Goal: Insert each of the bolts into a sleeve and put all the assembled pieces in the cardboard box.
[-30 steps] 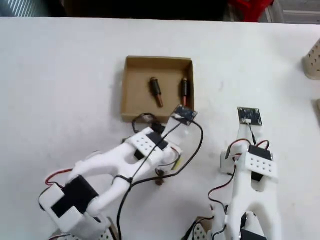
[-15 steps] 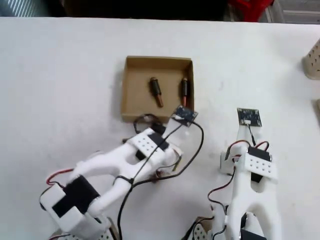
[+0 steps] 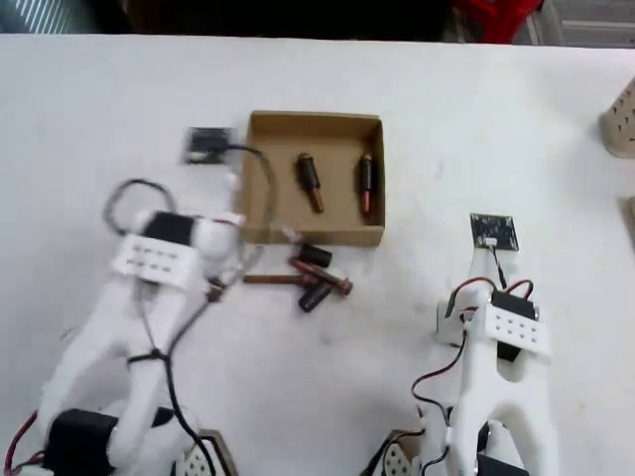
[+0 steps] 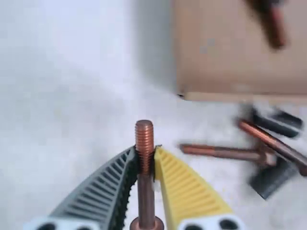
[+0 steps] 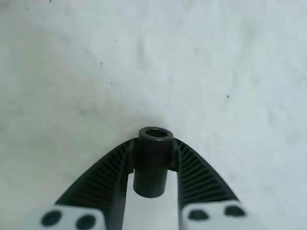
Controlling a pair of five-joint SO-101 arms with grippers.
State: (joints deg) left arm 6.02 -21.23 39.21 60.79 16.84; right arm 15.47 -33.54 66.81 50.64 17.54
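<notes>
My left gripper (image 4: pixel 145 152) is shut on a copper bolt (image 4: pixel 144 143), threaded end pointing outward, left of the cardboard box (image 3: pixel 263 178) just above the table. In the box lie two assembled pieces (image 3: pixel 310 177) (image 3: pixel 366 180). In front of the box lie two loose bolts (image 3: pixel 268 280) (image 3: pixel 325 279) and two black sleeves (image 3: pixel 316 255) (image 3: pixel 313 297). My right gripper (image 5: pixel 153 153) is shut on a black sleeve (image 5: pixel 153 160), its open bore facing outward over bare table. The right arm (image 3: pixel 501 332) stands right of the pile.
The white table (image 3: pixel 119 89) has free room on the left and at the back. A beige object (image 3: pixel 620 119) stands at the right edge. A loose cable (image 3: pixel 260 174) from the left arm hangs over the box's left wall.
The left arm has swung left from in front of the box, carrying a bolt and uncovering the loose bolts and sleeves. The right arm has kept still.
</notes>
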